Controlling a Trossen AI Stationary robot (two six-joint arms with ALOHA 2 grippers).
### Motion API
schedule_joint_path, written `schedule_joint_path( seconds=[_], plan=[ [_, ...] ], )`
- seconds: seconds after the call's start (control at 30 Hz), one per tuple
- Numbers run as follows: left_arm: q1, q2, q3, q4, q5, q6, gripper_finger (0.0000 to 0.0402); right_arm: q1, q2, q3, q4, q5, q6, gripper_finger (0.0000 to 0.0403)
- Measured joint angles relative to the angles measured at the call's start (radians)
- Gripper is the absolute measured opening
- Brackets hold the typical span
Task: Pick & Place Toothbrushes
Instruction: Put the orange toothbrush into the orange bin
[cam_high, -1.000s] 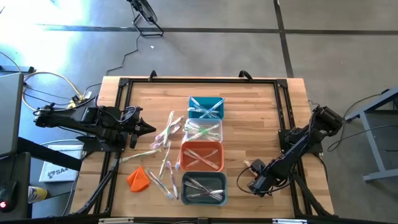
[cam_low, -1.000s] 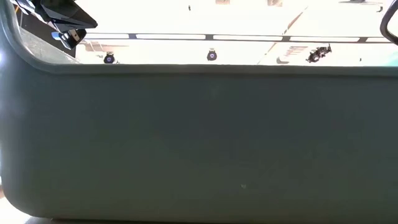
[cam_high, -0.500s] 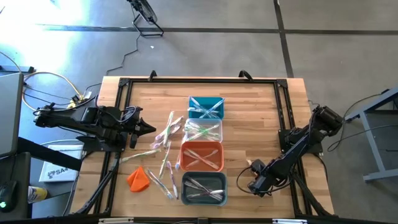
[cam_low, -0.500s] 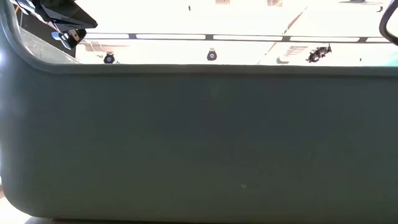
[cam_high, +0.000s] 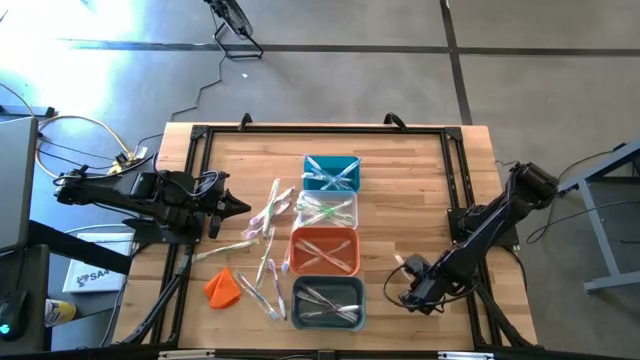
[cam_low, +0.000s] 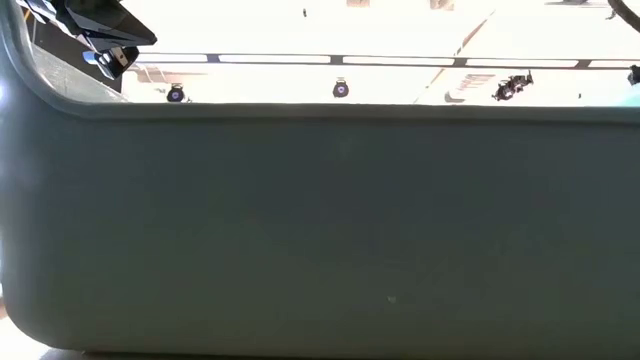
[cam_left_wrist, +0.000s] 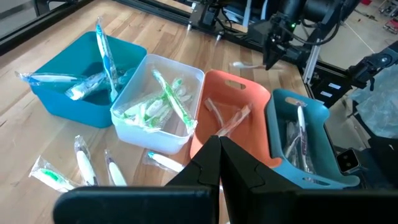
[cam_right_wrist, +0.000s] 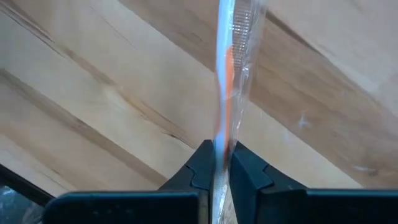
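Note:
Four bins stand in a row mid-table: teal (cam_high: 330, 172), clear (cam_high: 327, 208), orange (cam_high: 325, 250) and grey (cam_high: 327, 303), each with wrapped toothbrushes inside. Several more toothbrushes (cam_high: 265, 232) lie loose on the wood left of the bins. My right gripper (cam_high: 407, 270) stands right of the grey bin, pointing down, shut on one clear-wrapped toothbrush (cam_right_wrist: 231, 74) with an orange handle. My left gripper (cam_high: 240, 207) waits shut at the table's left, above the loose pile. My right gripper pinches the wrapped toothbrush between its two fingers (cam_right_wrist: 202, 163) at the handle end (cam_right_wrist: 221, 140). The fingers come from above, pointing down. The toothbrush (cam_left_wrist: 245, 64) sticks out sideways from the fingertips, bristle end away. Whether its far end touches the wood, I cannot tell.
A small orange lump (cam_high: 222, 287) lies near the front left. A black frame (cam_high: 320, 130) runs around the table's edges. Bare wood lies right of the bins. The grey bin's wall (cam_low: 320, 230) fills nearly all of the low view.
My right arm has lifted a little above the wood right of the grey bin, keeping the toothbrush at its fingertips.

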Motion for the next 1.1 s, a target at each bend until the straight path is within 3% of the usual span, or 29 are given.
schedule_joint_path(
  seconds=[0.23, 0.57, 1.1],
  plan=[
    [0.000, 0.000, 0.000, 0.003, 0.000, 0.000, 0.0000, -0.060, -0.033, 0.001, -0.017, 0.065, -0.102, 0.0021],
    [0.000, 0.000, 0.000, 0.009, 0.000, -0.001, 0.0000, -0.240, -0.047, 0.015, -0.017, 0.077, -0.357, 0.0020],
    [0.000, 0.000, 0.000, 0.008, 0.000, -0.001, 0.0000, -0.481, -0.110, 0.215, -0.034, 0.225, -0.779, 0.0020]
  ],
)
